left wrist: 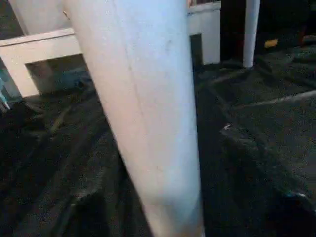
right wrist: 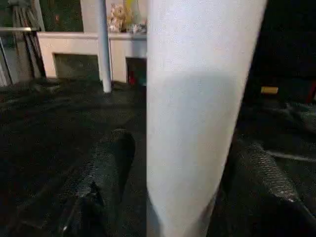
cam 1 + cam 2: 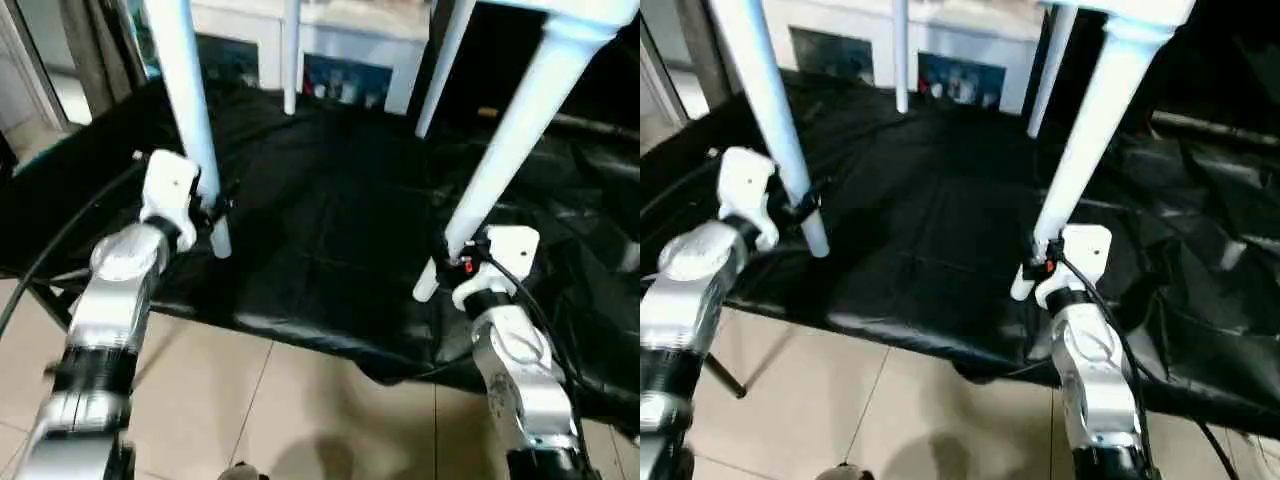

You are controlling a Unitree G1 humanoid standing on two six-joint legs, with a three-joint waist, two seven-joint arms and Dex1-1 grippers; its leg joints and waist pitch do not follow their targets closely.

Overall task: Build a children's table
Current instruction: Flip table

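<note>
My right gripper (image 3: 452, 262), lower right of the frame, has its black fingers (image 2: 101, 173) spread either side of a white leg (image 3: 505, 150) without pinching it. My left gripper (image 3: 215, 205), at left, is at another leg (image 3: 190, 110), with its fingers open. The children's table (image 3: 1130, 12) stands on the black cloth (image 3: 320, 230), tabletop at the top edge.
</note>
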